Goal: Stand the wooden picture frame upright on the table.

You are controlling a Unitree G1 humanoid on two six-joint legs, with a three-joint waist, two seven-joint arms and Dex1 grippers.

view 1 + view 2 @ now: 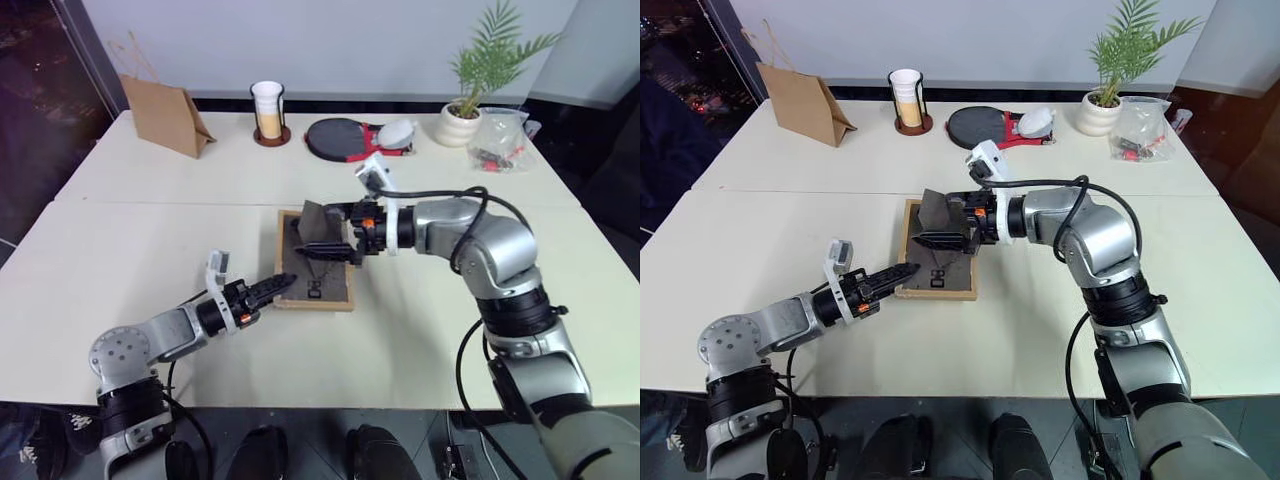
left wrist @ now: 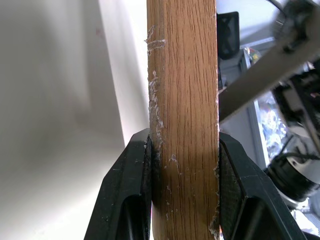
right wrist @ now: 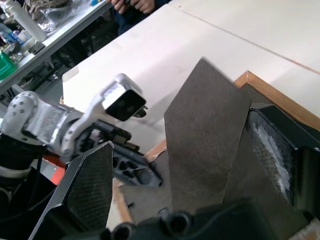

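The wooden picture frame point(image 1: 316, 262) is seen held up off the cream worktop point(image 1: 150, 250), dark grey back upward, with its fold-out stand point(image 1: 940, 215) raised off the back. The near-left corner of the frame is pinched by the left end effector point(image 1: 272, 288), whose black fingers point(image 2: 131, 195) are clenched across the thickness of the light-wood rail, as the left wrist view makes plain. Directly beyond that end effector, over the middle of the frame, the right end effector point(image 1: 945, 228) is held with its jaws spread wide and nothing gripped; the upturned stand is caught between its two fingers in the right wrist view, though whether either finger touches it cannot be told.

The frame is judged to be light and stiff, its wooden rails giving a firm, fairly grippy purchase. The glazed front underneath is judged fragile, so a tip-over or a hard set-down should be avoided. The thin stand is likely the weak point: it is hinged, probably springy, and could fold back if pushed. The best hold is considered to be across a rail edge, as the left end effector already has it, with the opposite rail taken by the right one while the frame is tilted up onto its lower edge and stand.
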